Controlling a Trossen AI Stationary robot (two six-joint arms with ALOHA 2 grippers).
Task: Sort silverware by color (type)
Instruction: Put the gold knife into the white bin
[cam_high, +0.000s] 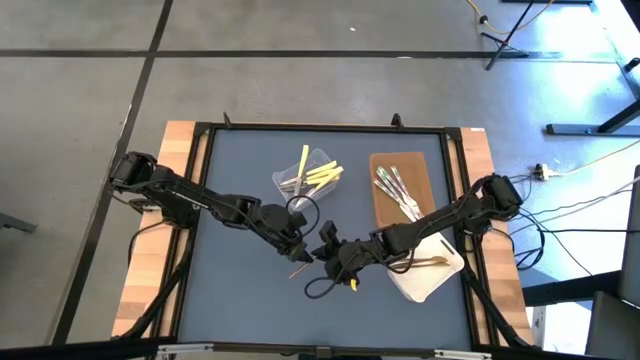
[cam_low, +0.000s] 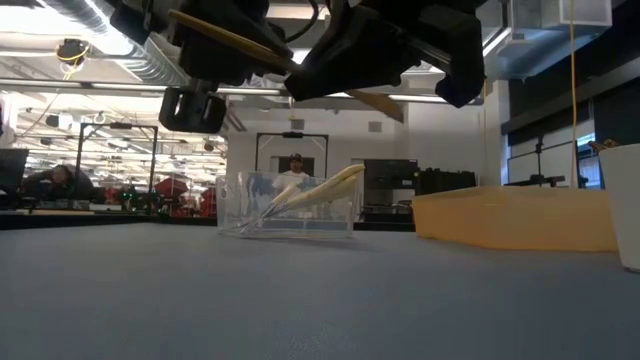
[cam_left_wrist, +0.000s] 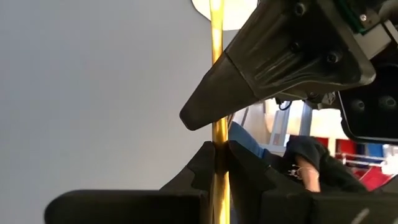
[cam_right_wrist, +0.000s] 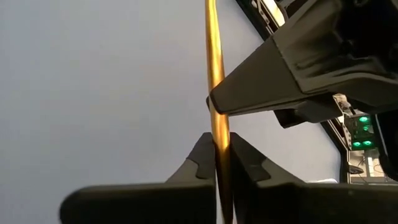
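An orange-brown utensil (cam_low: 240, 40) hangs above the blue mat (cam_high: 230, 200) near its front middle, slanted in the low view. My left gripper (cam_left_wrist: 219, 155) and my right gripper (cam_right_wrist: 221, 149) are both shut on it, coming from either side and meeting at the mat's centre front (cam_high: 312, 255). Pale yellow and silver utensils stand leaning in a clear tub (cam_high: 305, 178). Silver utensils (cam_high: 395, 190) lie on a brown tray (cam_high: 420, 165). Another orange-brown utensil (cam_high: 430, 262) lies on a white tray (cam_high: 425, 285). My left gripper pinches the orange-brown utensil's thin shaft (cam_left_wrist: 218, 134) between its two fingers, which lie across it. It comes slanting down from the table's left. The utensil is clear of the mat. My right gripper pinches the same shaft (cam_right_wrist: 219, 130) between its two fingers, across it, close beside the left gripper's finger (cam_right_wrist: 280, 87). It comes slanting down from the table's right. One end of the utensil (cam_high: 299, 270) sticks out toward the near edge.
The tub stands at the far middle of the mat, the brown tray at the far right, the white tray at the near right under my right arm. A black frame (cam_high: 200, 130) borders the mat. People show in the room behind.
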